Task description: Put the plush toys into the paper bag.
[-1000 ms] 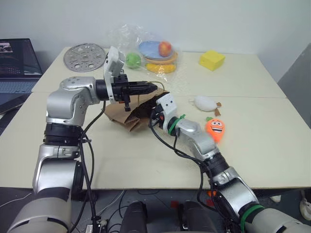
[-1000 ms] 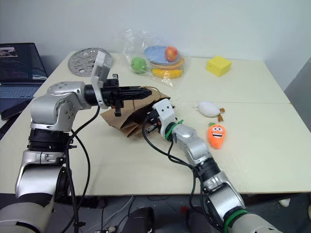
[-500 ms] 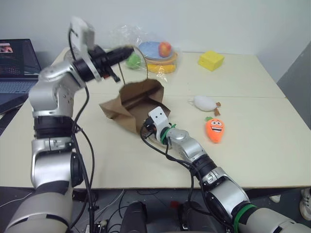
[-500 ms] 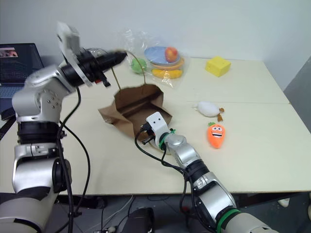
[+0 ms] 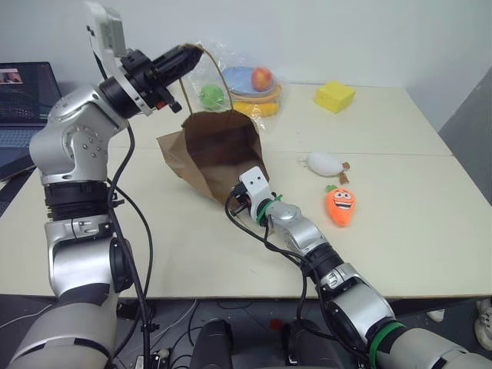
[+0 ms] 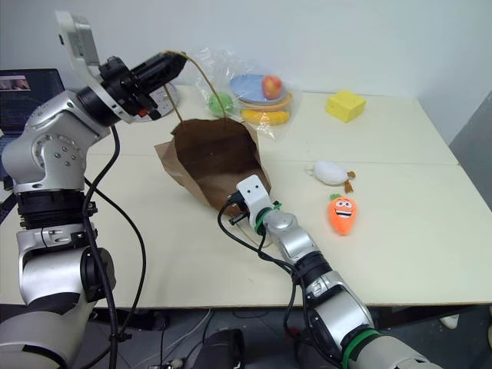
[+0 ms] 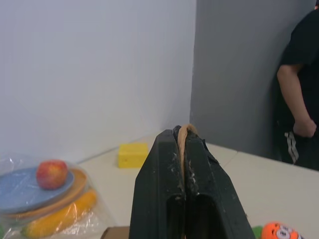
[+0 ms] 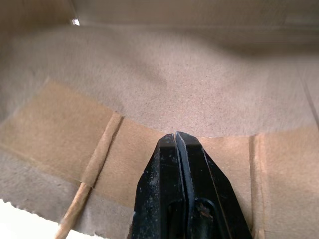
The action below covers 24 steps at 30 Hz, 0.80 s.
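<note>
1. The paper bag (image 5: 215,154) is standing half-raised near the middle of the table (image 5: 400,254), mouth tipped toward me, and I am holding it up by one thin loop handle (image 6: 201,81) pinched in my left gripper (image 5: 187,56), whose fingers are closed tight on the paper cord.
2. My right gripper (image 5: 235,203) is closed on nothing, its tip pressing at the bag's near lower edge; the right wrist view is showing brown paper just past the shut fingertips.
3. I am worrying most about that handle: it is twisted paper, and too hard a pull could tear it off or slip it from the pinch, dropping the bag flat.
4. If my right gripper is pushing too far, the bag could crumple or slide away.
5. The plush toys are lying outside the bag to its right: the white one (image 5: 324,163) and, just nearer me, the orange carrot (image 5: 340,204).
6. Both grippers are occupied or shut, so one must free up and open before any pick.
7. Behind the bag, wrapped fruit (image 5: 244,86), a yellow block (image 5: 334,95) and a perforated metal disc (image 6: 165,94) are sitting well apart from the toys; nothing is blocking the path.
</note>
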{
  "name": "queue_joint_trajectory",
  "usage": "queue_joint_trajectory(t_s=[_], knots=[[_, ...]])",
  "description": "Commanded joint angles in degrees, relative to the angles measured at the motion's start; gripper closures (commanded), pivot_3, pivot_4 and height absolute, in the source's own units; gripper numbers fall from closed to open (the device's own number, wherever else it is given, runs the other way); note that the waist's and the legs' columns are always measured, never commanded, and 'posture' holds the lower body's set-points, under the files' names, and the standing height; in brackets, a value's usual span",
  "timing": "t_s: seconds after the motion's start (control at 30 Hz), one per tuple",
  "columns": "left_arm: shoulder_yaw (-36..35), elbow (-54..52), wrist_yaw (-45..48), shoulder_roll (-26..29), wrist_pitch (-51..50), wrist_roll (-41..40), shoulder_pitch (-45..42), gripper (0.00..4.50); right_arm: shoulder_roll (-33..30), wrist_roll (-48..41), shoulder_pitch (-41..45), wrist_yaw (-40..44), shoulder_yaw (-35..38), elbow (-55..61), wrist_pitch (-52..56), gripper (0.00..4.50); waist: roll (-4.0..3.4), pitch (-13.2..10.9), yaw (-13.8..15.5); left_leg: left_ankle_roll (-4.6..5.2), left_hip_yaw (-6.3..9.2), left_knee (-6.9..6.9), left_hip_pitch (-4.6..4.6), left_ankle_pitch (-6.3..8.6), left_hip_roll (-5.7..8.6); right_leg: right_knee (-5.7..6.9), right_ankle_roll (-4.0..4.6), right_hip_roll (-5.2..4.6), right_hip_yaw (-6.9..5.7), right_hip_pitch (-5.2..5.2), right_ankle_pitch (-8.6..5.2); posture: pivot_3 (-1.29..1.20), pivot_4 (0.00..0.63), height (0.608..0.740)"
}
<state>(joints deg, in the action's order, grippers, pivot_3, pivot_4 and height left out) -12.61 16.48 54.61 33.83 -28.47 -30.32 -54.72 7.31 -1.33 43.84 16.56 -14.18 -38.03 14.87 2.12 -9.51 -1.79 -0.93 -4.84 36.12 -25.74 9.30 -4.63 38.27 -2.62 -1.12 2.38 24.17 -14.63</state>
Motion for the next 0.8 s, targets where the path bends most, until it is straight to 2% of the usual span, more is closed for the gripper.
queue_joint_trajectory(t_s=[0.03,0.33,0.37,0.47,0.57,0.7,0.77,0.8], knots=[[1.6,-2.6,0.9,0.4,2.2,1.2,1.3,4.50,0.2,-1.5,-1.4,3.1,1.2,4.8,-1.0,4.46,0.00,0.0,0.0,0.00,0.01,0.00,-0.01,0.00,0.00,0.00,0.00,0.00,-0.01,0.00,0.00,0.00,0.150,0.740],[4.5,-1.6,1.9,-1.1,4.2,2.9,3.3,4.50,-3.1,-8.7,-8.9,10.2,3.4,33.7,1.2,4.46,0.00,0.0,0.1,-0.02,0.03,-0.08,-0.10,0.01,-0.01,-0.07,-0.01,0.01,-0.04,0.07,-0.01,0.00,0.150,0.740],[4.8,-1.5,2.0,-1.3,4.2,2.9,3.3,4.50,-3.9,-10.1,-9.9,9.9,4.4,37.8,3.0,4.30,0.00,0.0,0.1,-0.02,0.02,-0.08,-0.10,0.01,-0.01,-0.08,-0.01,0.00,-0.04,0.06,-0.01,0.00,0.150,0.740],[5.1,-0.6,2.1,-2.0,4.4,3.0,2.8,4.50,-7.0,-14.0,-13.4,9.4,6.9,49.5,8.9,3.58,0.00,0.0,0.2,-0.02,0.02,-0.07,-0.12,0.01,-0.01,-0.12,-0.01,0.00,-0.05,0.05,-0.01,0.00,0.150,0.740],[5.5,0.7,2.0,-2.7,5.2,3.6,2.2,4.50,-13.0,-15.7,-18.8,7.7,10.1,62.4,15.7,2.45,0.00,0.0,0.2,-0.02,0.00,-0.06,-0.11,0.01,-0.01,-0.16,0.00,-0.02,-0.03,0.03,-0.01,0.00,0.150,0.740],[5.6,1.0,2.1,-3.3,5.3,3.7,2.1,4.50,-19.0,-15.1,-24.8,3.0,15.3,72.5,23.1,0.92,0.01,0.0,0.3,-0.02,-0.01,-0.06,-0.11,0.01,0.00,-0.19,0.05,-0.04,-0.02,0.03,-0.04,0.00,0.150,0.740],[5.7,0.9,2.1,-3.8,5.3,3.7,2.2,4.50,-23.1,-12.2,-29.8,-0.2,19.0,76.9,27.1,0.22,0.01,0.0,0.3,-0.02,0.00,-0.06,-0.10,0.01,0.00,-0.19,0.05,-0.04,-0.02,0.03,-0.04,0.00,0.150,0.740],[5.7,1.0,2.1,-3.9,5.3,3.7,2.2,4.50,-24.3,-11.7,-31.0,-1.1,19.8,78.2,28.3,0.04,0.01,0.0,0.3,-0.02,0.00,-0.07,-0.10,0.01,0.01,-0.19,0.07,-0.04,-0.02,0.02,-0.05,0.00,0.150,0.740]])
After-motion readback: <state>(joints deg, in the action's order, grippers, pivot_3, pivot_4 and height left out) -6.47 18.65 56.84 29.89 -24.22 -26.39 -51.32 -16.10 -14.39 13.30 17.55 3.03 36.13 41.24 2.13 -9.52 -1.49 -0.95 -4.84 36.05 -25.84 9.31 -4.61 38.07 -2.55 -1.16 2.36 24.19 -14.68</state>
